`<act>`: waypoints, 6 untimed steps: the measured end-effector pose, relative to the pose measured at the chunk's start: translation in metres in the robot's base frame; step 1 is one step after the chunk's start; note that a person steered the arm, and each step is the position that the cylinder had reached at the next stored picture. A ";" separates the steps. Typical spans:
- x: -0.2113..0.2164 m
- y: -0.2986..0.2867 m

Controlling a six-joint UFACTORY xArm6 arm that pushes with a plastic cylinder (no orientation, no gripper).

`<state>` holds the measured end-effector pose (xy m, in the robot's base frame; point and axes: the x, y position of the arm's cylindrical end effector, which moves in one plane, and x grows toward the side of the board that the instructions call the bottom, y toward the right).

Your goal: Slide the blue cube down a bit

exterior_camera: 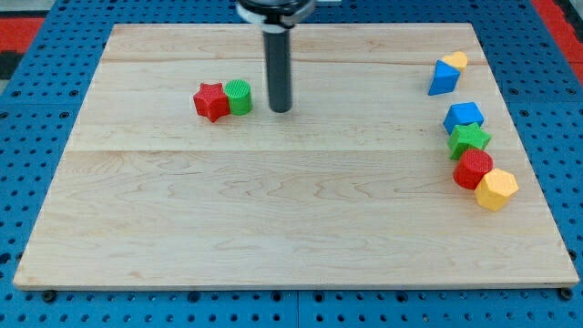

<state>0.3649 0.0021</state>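
Observation:
The blue cube (464, 116) sits at the view's right on the wooden board (273, 219). It touches a green star (469, 139) just below it. My tip (280, 109) rests on the board in the upper middle, far to the left of the blue cube. It stands just to the right of a green cylinder (239, 96), which touches a red star (211, 101).
A blue triangular block (443, 78) with a small yellow block (455, 60) behind it lies at the upper right. Below the green star a red cylinder (473, 169) and a yellow hexagonal block (496, 189) continue the chain. The board's right edge is near.

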 end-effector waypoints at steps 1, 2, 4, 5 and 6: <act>-0.017 0.065; -0.018 0.134; 0.006 0.239; 0.031 0.239; 0.032 0.203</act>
